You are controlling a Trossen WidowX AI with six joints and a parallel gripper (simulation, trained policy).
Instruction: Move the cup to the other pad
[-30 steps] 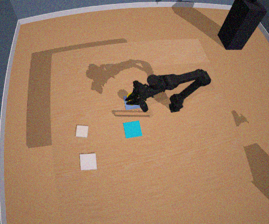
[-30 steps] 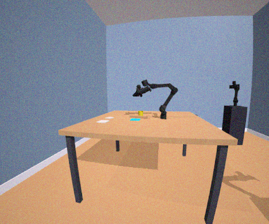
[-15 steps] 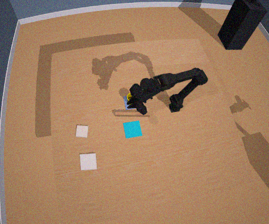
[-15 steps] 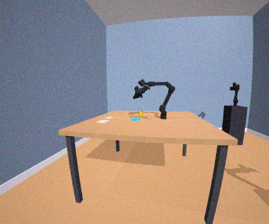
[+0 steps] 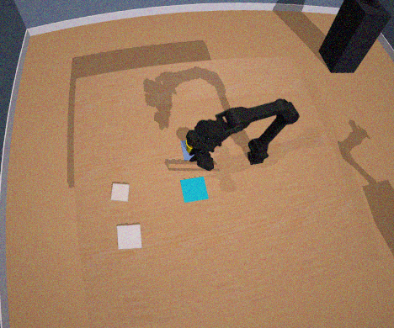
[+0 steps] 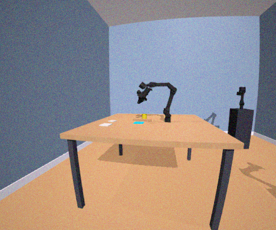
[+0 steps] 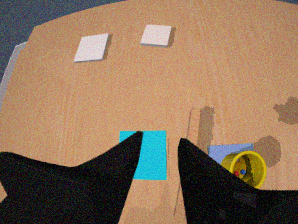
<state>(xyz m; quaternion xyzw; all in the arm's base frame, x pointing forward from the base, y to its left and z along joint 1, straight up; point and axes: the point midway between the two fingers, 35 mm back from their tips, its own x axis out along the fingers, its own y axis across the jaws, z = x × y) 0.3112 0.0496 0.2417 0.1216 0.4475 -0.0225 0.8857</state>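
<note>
The yellow cup point(image 5: 189, 145) point(image 6: 144, 116) point(image 7: 257, 167) stands upright on the blue pad point(image 5: 186, 154) point(image 7: 220, 150). In the wrist view a red marble and a blue marble point(image 7: 243, 172) show inside it. The cyan pad point(image 5: 194, 189) point(image 6: 138, 122) point(image 7: 154, 156) lies bare of any cup, across a low wooden bar from the blue pad. My gripper point(image 6: 138, 102) point(image 7: 160, 140) is partly open and empty, tilted downward high above the table. In the wrist view the cup is right of the fingers, its near side partly hidden by the right finger.
The low wooden bar point(image 5: 181, 166) point(image 6: 142, 120) point(image 7: 194, 125) lies between the two pads. One white tile point(image 5: 119, 192) point(image 6: 112, 121) point(image 7: 156, 35) and a second white tile point(image 5: 129, 236) point(image 6: 105, 124) point(image 7: 92, 48) lie farther out. A black pedestal point(image 5: 348, 42) point(image 6: 239, 127) stands off the table.
</note>
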